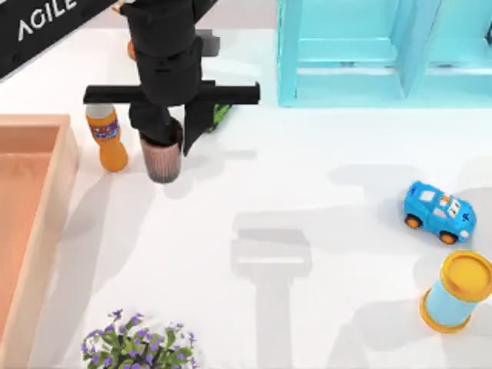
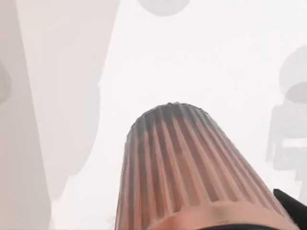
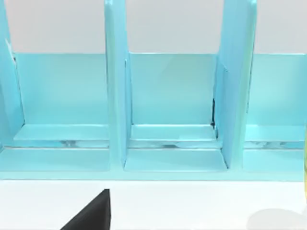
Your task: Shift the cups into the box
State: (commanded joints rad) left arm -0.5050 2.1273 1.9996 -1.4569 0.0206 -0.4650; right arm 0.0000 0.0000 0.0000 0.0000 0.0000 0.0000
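The left gripper (image 1: 171, 138), jaws clenched on the ribbed reddish-brown tapered cup (image 1: 161, 161), holds it above the white tabletop (image 1: 307, 307) right of the tan wooden box (image 1: 48, 200); its taper risks slipping.

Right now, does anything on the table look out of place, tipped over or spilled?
Nothing stands out. The left claw holds the ribbed reddish-brown cup beside the upright orange bottle, right of the wooden box. The blue toy car stands on its wheels. No spill shows.
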